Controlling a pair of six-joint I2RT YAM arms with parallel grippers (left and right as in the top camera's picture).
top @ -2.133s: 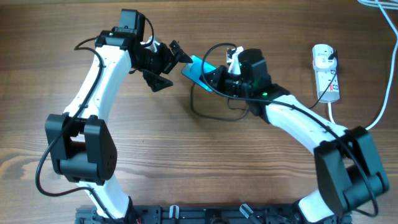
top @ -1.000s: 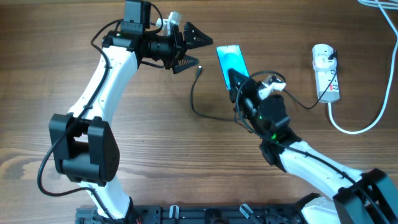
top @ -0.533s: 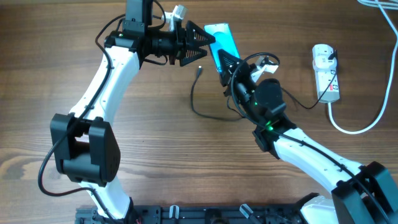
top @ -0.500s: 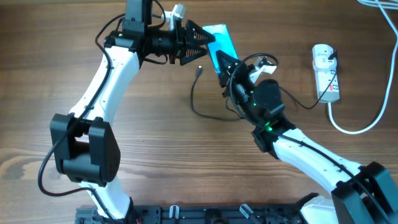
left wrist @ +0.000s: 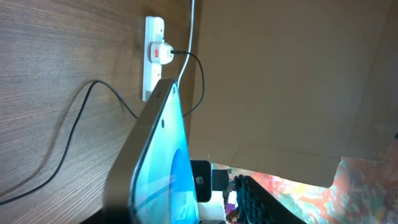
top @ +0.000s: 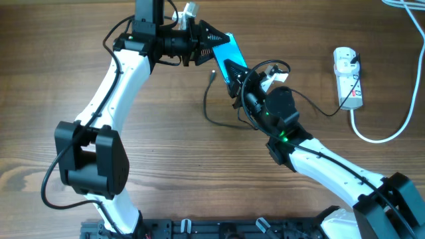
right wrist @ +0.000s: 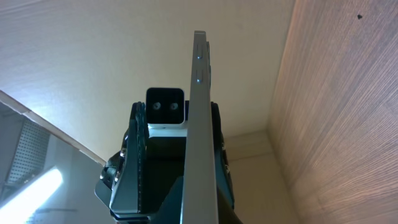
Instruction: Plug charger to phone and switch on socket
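Between the fingers of the right gripper [top: 234, 69] sits the phone [top: 229, 52], clamped by its near end and held clear of the table [top: 40, 73]. In the right wrist view it runs straight out ahead, edge-on, as one thin silver line. At the phone's far end is the left gripper [top: 214, 44], head-on to the right one, its jaws apart with one on each side of the phone's edge; whether either touches it cannot be told. In the left wrist view the cyan screen rises from the bottom of the picture, and that gripper's own fingers are hard to make out. Just beside the right gripper, down on the wood, lies the metal-tipped plug [top: 211, 75] of the charger [top: 206, 111], apart from the phone. Its thin black cable loops away under the right arm and runs on across the table. Well off on the right gripper's far side lies the socket [top: 347, 74] (red mark on its switch, an adapter seated in it), with the thick white cord [top: 392, 129] curling out beyond it. The surface is brown wood grain throughout. Farther out, both wrist views show a pale beige wall [left wrist: 292, 74], and the right one a bright strip of light [right wrist: 37, 183].
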